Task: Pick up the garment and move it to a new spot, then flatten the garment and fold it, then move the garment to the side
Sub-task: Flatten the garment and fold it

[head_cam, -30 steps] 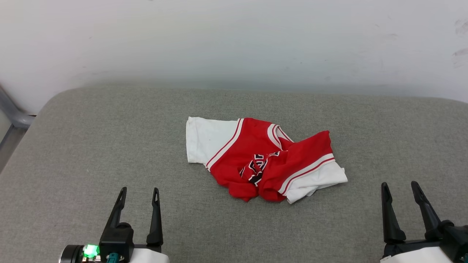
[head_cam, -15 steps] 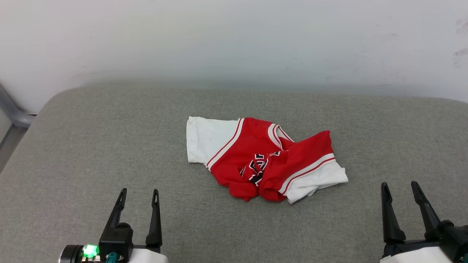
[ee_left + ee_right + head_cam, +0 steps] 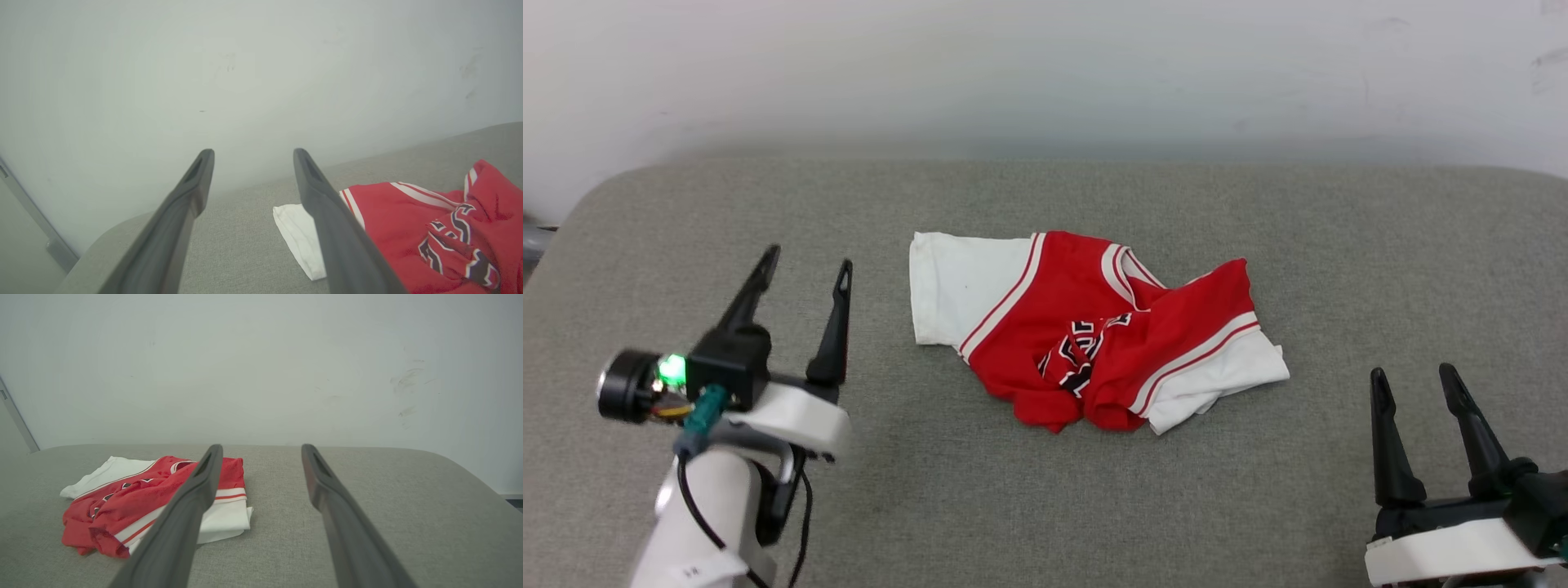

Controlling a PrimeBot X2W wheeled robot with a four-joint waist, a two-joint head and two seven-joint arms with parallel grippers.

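Note:
The garment [image 3: 1094, 327] lies crumpled in the middle of the grey padded surface [image 3: 1045, 506]: red body, white sleeves, striped trim, black-and-white lettering bunched in a fold. My left gripper [image 3: 809, 263] hovers open to the left of its white sleeve, apart from it, with nothing between the fingers. In the left wrist view the garment [image 3: 408, 228] sits to the right of the left gripper [image 3: 251, 154]. My right gripper [image 3: 1414, 376] stands open at the lower right, clear of the cloth. The right wrist view shows the garment [image 3: 139, 498] to the left of the right gripper [image 3: 261, 448].
A pale wall [image 3: 1045, 73] runs behind the padded surface. The surface's rounded left corner [image 3: 580, 212] falls off beside a grey metal rail [image 3: 36, 220]. Bare padding surrounds the shirt on all sides.
My left arm has lifted and reached forward, now level with the garment's left sleeve. The head camera has shifted a little, so the whole picture sits differently. The garment lies as before.

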